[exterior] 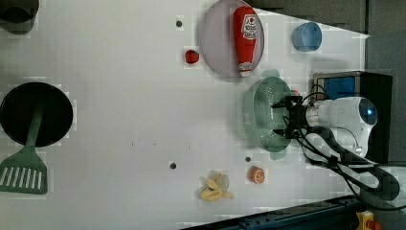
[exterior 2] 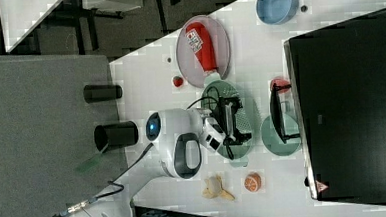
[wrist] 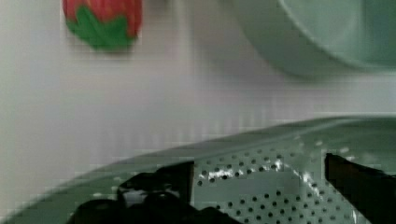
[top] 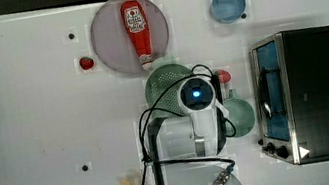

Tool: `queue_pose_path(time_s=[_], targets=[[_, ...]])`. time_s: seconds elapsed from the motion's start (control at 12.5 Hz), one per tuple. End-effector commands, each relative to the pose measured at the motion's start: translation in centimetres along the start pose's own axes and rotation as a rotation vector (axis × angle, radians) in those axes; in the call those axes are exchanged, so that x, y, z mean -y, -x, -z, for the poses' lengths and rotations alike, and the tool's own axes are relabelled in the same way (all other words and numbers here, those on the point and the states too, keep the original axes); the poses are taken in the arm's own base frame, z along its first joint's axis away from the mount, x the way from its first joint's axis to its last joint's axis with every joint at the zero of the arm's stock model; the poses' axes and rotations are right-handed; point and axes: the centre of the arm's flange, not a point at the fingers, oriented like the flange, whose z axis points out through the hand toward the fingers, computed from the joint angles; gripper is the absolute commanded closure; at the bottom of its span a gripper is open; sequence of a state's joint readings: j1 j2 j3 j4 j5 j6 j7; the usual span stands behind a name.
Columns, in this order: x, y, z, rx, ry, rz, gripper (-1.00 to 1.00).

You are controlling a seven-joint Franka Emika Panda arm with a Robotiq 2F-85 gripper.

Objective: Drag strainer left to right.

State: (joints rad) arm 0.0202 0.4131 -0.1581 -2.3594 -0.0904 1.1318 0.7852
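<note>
1. In the left view, a black round pan [exterior: 36, 114] with a green plastic spatula [exterior: 26, 165] sits at the left view's far left on the white surface [exterior: 119, 120].
2. A small red toy strawberry [exterior: 192, 56] lies beside a grey-lilac round plate [exterior: 215, 48] that holds a red ketchup bottle [exterior: 245, 38].
3. The pale mint-green oblong plastic strainer with many small holes [exterior: 263, 115] sits just below the plate in the left view.
4. The black gripper [exterior: 282, 117] is inside the strainer with its fingers spread wide, holding nothing.
5. A round green mug [top: 239, 116] stands near the strainer, beside the black toaster oven [top: 314, 92].
</note>
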Motion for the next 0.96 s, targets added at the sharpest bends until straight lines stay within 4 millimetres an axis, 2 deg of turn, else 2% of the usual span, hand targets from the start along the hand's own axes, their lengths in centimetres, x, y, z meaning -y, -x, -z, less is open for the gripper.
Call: queue_pose_path(time_s=[0.08,0.24,0.48,0.72,0.96], targets=[[0.2,0.3,2.4,0.007,-0.030,0.185,-1.00],[0.6,1.3,4.6,0.007,-0.056,0.425,-1.00],[1.3,1.4,11.2,-0.010,-0.117,0.677,-1.00],[1.0,1.4,19.9,-0.005,-0.103,0.725,-1.00],[-0.3,1.3,29.6,0.006,-0.061,0.731,-1.00]])
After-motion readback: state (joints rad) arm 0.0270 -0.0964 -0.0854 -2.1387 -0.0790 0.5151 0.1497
